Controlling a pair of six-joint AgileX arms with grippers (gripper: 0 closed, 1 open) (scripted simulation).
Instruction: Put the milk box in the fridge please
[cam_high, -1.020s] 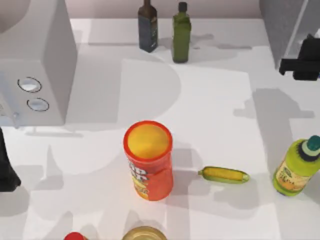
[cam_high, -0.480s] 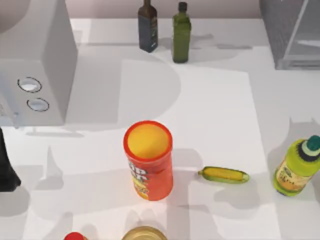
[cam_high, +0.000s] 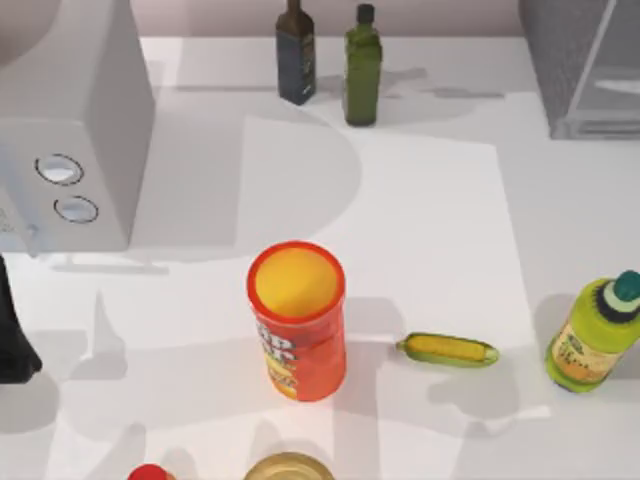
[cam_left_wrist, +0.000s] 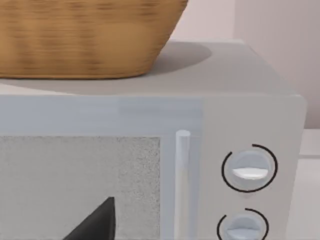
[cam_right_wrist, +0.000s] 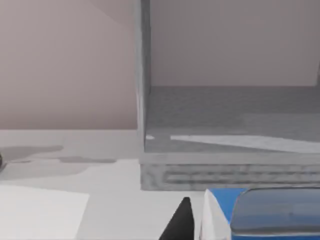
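The milk box (cam_right_wrist: 265, 215), blue and white, sits very close to the camera in the right wrist view. A dark part of my right gripper (cam_right_wrist: 181, 224) rises just beside it, and I cannot tell whether it has hold of the box. Beyond them the fridge (cam_right_wrist: 225, 115) stands open, its grey inside bare. In the top view the fridge (cam_high: 575, 70) is at the table's far right corner. My left arm (cam_high: 10, 340) is parked at the left edge, facing the microwave.
A light-grey microwave (cam_high: 70, 130) with two dials fills the far left, a wicker basket (cam_left_wrist: 85, 35) on top. An orange chip can (cam_high: 297, 320) stands mid-table, a corn cob (cam_high: 447, 350) and a yellow-green bottle (cam_high: 592, 340) to its right. Two dark bottles (cam_high: 330, 60) stand at the back.
My right gripper stood in front of the fridge a second ago and has since left the top view. Its shadow slid toward the table's near right. The left arm has not moved.
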